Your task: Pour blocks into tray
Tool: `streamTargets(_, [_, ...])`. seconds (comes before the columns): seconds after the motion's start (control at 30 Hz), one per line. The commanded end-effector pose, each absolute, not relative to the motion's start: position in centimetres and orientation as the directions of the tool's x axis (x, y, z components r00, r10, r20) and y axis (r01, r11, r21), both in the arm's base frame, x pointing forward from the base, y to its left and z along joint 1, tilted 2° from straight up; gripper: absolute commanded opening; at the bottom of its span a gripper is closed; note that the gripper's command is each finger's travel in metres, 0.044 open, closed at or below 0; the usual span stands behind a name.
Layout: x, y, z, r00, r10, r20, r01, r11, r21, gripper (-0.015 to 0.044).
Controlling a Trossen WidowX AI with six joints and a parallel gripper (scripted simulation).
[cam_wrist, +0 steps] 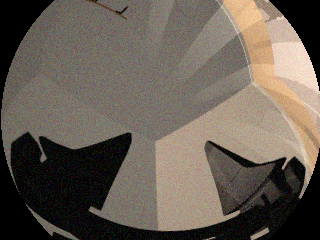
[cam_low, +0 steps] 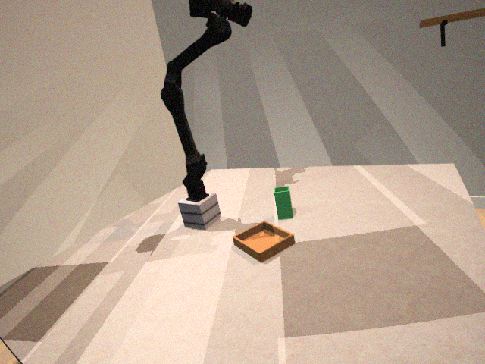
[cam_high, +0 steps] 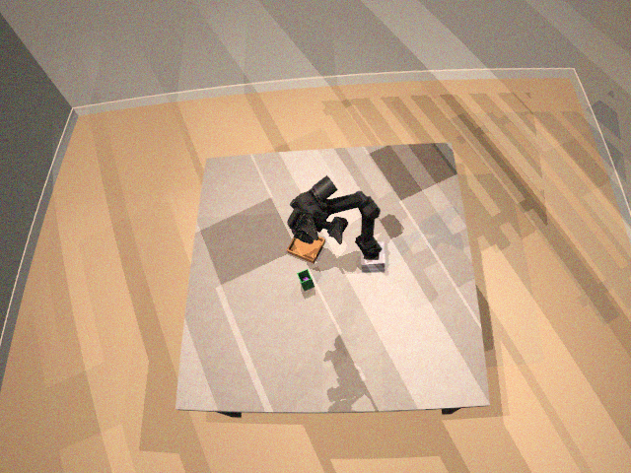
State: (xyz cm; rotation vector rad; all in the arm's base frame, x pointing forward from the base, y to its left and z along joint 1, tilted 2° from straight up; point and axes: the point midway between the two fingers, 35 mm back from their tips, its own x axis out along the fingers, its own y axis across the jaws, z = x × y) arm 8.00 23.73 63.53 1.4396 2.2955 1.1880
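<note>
Nearest the wrist camera, the black gripper (cam_high: pixel 324 240) (cam_wrist: pixel 170 142) had its two fingers spread nearly as far apart as they go, with nothing held between them. They faced the walls rather than the tabletop, so the jaws would need turning before any grasp.

In the exterior view the orange tray (cam_high: pixel 301 255) (cam_low: pixel 278 249) lay nearest on the table (cam_high: pixel 254 346) (cam_low: pixel 372 286), with no block visible in it. Beyond it the green square cup (cam_high: pixel 307 286) (cam_low: pixel 283 203) stood upright, apart from the tray, a purple block (cam_high: pixel 306 279) showing inside; the number of blocks could not be told. To the left, the arm (cam_low: pixel 179 125) rose from a grey banded pedestal (cam_high: pixel 373 268) (cam_low: pixel 211 213), its upper end cut off by the frame. Farthest back, a brown rail (cam_low: pixel 450 18) (cam_wrist: pixel 107 9) ran along the wall.

The cup was tall and narrow: a finger coming down off-centre could knock it over and spill its load on the tabletop. A weak or high grip might let it swivel during the lift. Later, tipping from too high, or off to one side, could bounce blocks past the tray's low walls, and too shallow a tilt might leave one inside.
</note>
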Motion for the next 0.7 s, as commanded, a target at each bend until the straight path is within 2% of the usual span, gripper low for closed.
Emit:
streamTargets(0.0, [8.0, 23.7, 63.5, -0.511, 0.823, 0.249, 0.683, 0.213, 0.698, 0.0426])
streamTargets(0.1, [8.8, 23.9, 63.3, -0.473, 0.834, 0.283, 0.780, 0.247, 0.575, 0.0440])
streamTargets(0.33, [11.5, 24.2, 61.7, -0.329, 0.872, 0.361, 0.944, 0.301, 0.134, 0.0440])
streamTargets(0.5, [13.6, 24.3, 59.8, -0.210, 0.898, 0.387, 0.934, 0.302, -0.193, 0.0440])
streamTargets(0.67, [15.7, 24.3, 57.4, -0.078, 0.917, 0.391, 0.822, 0.281, -0.495, 0.0440])
